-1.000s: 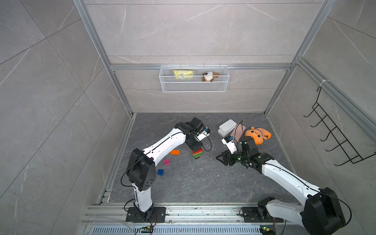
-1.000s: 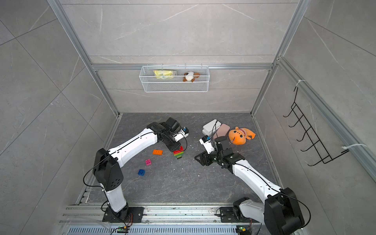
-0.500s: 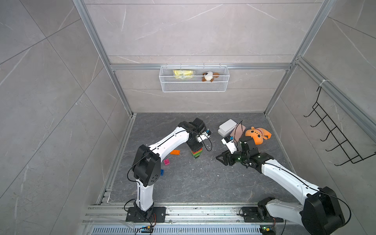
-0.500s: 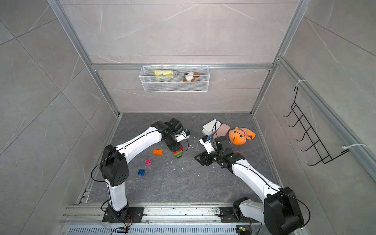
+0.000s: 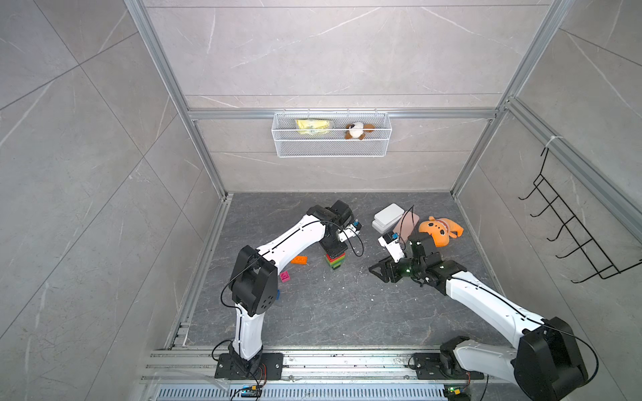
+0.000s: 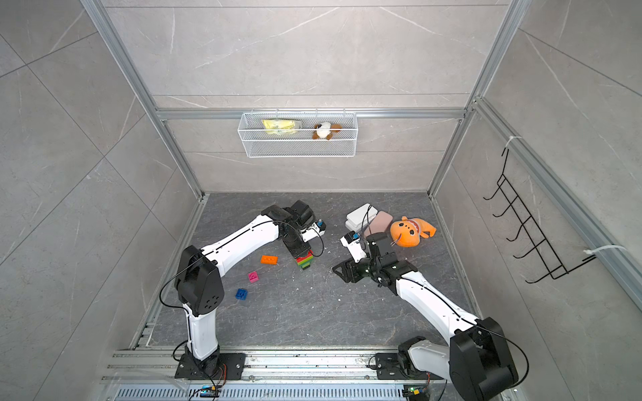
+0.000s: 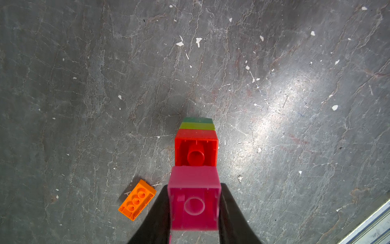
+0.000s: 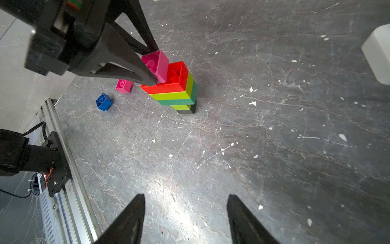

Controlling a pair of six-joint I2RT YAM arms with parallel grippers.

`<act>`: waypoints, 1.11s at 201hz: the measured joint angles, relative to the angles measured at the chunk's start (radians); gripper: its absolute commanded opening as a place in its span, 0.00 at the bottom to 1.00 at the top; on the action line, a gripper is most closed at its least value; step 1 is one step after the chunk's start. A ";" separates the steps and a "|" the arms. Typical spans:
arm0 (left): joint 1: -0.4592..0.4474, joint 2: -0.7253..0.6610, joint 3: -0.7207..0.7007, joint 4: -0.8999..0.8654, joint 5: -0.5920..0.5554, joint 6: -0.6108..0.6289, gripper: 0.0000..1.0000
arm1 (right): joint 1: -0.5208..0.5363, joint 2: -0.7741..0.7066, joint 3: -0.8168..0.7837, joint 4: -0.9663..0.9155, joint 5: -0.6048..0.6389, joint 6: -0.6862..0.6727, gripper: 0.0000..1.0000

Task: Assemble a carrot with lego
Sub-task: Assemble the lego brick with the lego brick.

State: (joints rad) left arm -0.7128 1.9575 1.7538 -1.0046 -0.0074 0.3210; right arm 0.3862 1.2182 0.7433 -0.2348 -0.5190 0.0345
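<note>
The carrot stands upright mid-floor as a stack with a black base, green and lime layers and a red top; it also shows in the other top view and the right wrist view. My left gripper is shut on a pink lego brick, which rests slightly tilted on one half of the red layer. The red layer's other half is bare. My right gripper hangs open and empty to the right of the stack. Loose lego lie left of the stack: orange, pink, blue.
White flat cases, a pink case and an orange plush toy lie at the back right. A wire basket hangs on the back wall and a black hook rack on the right wall. Metal rails run along the front.
My left arm's elbow has swung a little to the right while its gripper stayed over the stack with the pink brick. The right arm has not moved.
</note>
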 measured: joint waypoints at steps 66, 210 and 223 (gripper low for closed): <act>-0.008 0.013 0.016 -0.012 -0.015 -0.045 0.24 | 0.000 0.002 0.000 0.000 0.000 0.000 0.65; -0.040 0.089 0.116 -0.096 -0.068 -0.193 0.23 | -0.003 0.010 0.000 -0.004 0.008 0.000 0.64; -0.039 0.091 0.117 -0.098 -0.068 -0.193 0.23 | -0.003 0.010 0.000 -0.004 0.008 0.000 0.64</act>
State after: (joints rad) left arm -0.7521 2.0483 1.8706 -1.1023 -0.0753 0.1284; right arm 0.3828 1.2282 0.7433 -0.2390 -0.5114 0.0345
